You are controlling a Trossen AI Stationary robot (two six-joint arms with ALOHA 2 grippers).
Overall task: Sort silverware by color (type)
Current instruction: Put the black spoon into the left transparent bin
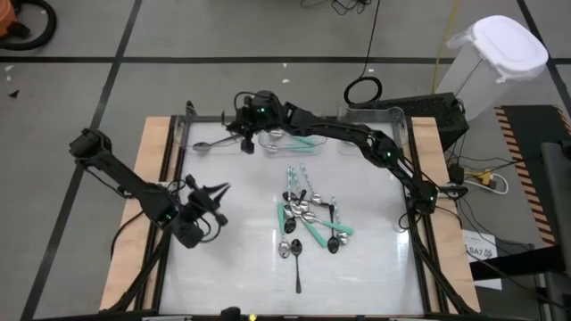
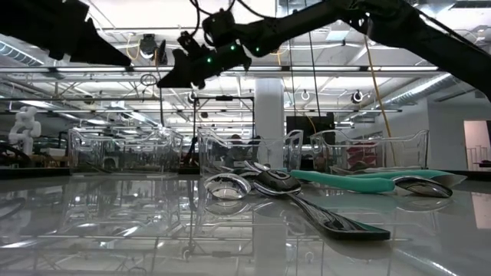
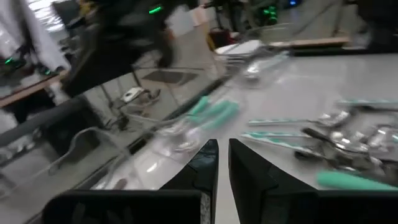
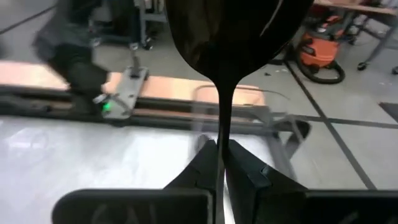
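Two arms: both over the white worktop (image 1: 223, 259), left arm at the left side, right arm reaching across to the far left bin.
Left gripper (image 1: 217, 203): hangs above bare worktop, left of the spoon pile; fingers (image 3: 205, 165) nearly together with a thin gap, nothing between them.
Silver spoon in bin (image 1: 207, 144): lies in the clear bin (image 1: 183, 134) at the far left edge.
Right gripper (image 1: 243, 135): above that far left bin, well clear of the surface in the low view; fingers (image 4: 208, 163) pinched onto the handle of a black spoon (image 4: 231, 37), bowl pointing away from the wrist.
Teal-handled spoons in bin (image 1: 299, 141): lie in the next clear bin along the far edge, just right of the right gripper.
Spoon pile (image 1: 308, 214): at the worktop's middle; silver spoons with teal handles, pale striped handles and dark ones, overlapping.
Lone dark spoon (image 1: 296, 263): at the pile's near end, handle pointing toward the near edge.
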